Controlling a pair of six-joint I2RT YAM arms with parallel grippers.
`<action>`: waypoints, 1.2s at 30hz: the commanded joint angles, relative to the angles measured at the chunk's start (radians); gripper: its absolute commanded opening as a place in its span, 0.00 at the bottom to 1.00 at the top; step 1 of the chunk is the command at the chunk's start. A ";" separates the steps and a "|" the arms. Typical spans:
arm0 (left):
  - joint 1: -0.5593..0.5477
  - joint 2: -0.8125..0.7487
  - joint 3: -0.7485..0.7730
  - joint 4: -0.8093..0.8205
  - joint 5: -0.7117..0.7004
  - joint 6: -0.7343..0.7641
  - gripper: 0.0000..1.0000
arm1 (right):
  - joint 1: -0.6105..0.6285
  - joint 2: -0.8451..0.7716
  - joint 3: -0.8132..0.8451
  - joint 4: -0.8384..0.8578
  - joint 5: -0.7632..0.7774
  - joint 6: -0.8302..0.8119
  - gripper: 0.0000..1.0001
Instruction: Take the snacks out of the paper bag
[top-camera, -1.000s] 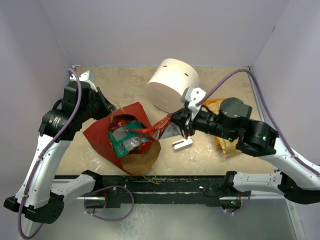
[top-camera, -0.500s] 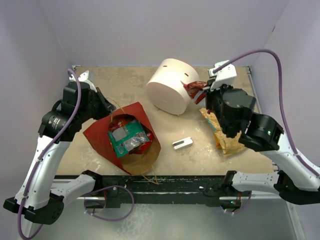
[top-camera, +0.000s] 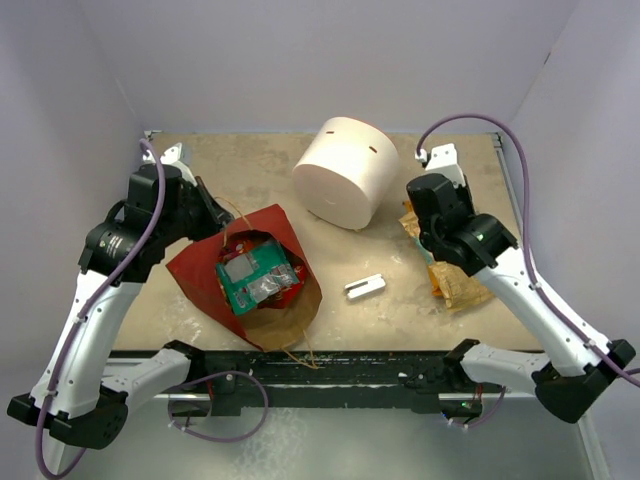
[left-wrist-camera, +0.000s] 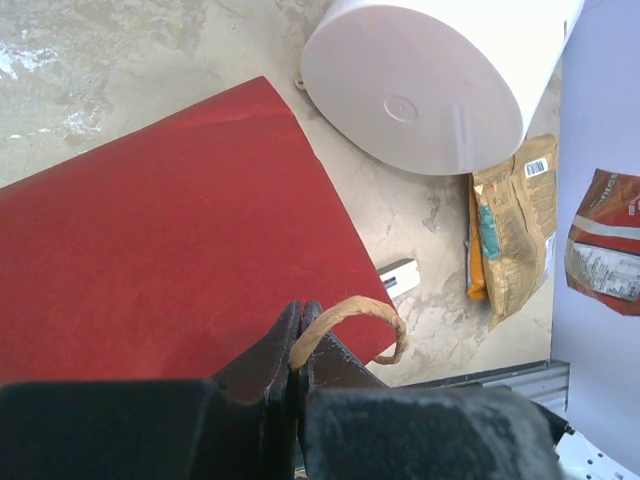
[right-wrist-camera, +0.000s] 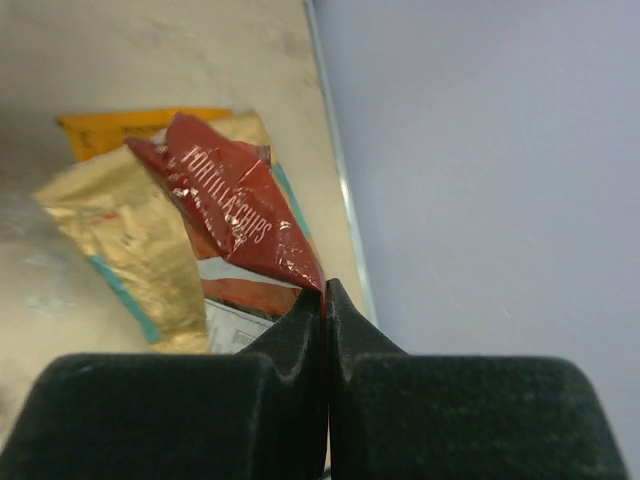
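Pinches a red packet (right-wrist-camera: 235, 215) by one corner in the right gripper (right-wrist-camera: 325, 290), above gold and orange packets (right-wrist-camera: 130, 245) on the bench (top-camera: 250, 170). Shows a teal packet (top-camera: 240, 285) inside the bag (top-camera: 195, 270), lying open at left. Clamps the twine handle (left-wrist-camera: 350, 315) in the left gripper (left-wrist-camera: 300, 335).

1. Large paper bag (top-camera: 195, 270): flat red outside, plain brown inside. Its thin twine handle (left-wrist-camera: 350, 312) is tan.
2. Flat crinkly teal packet (top-camera: 232, 292): teal with a pale silvery panel.
3. Crinkly red foil packet (right-wrist-camera: 235, 215): glossy red, white capitals reading "TORTILLA CHIPS".
4. Crinkly gold packet (right-wrist-camera: 125, 240): metallic yellow-gold with a teal stripe.
5. Flat orange packet (right-wrist-camera: 120, 125): orange, dark print too small to read.
6. Big cylinder (top-camera: 345, 170): plain white.
7. Small metal bracket (top-camera: 365, 287): pale grey.
8. Tabletop (top-camera: 250, 170): beige, mottled with lighter patches.
9. Walls (top-camera: 320, 60): pale lavender.
10. Left gripper (left-wrist-camera: 298, 312) and right gripper (right-wrist-camera: 325, 290): matte black.
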 joint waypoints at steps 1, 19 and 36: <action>0.001 0.003 -0.006 0.050 0.032 0.032 0.00 | -0.119 0.039 0.044 -0.070 0.040 0.092 0.00; 0.002 0.067 0.079 0.007 0.097 0.160 0.00 | -0.363 0.319 0.104 -0.228 -0.325 0.745 0.00; 0.000 0.043 0.122 -0.038 0.019 0.165 0.00 | -0.485 0.583 0.210 -0.275 -0.320 1.297 0.03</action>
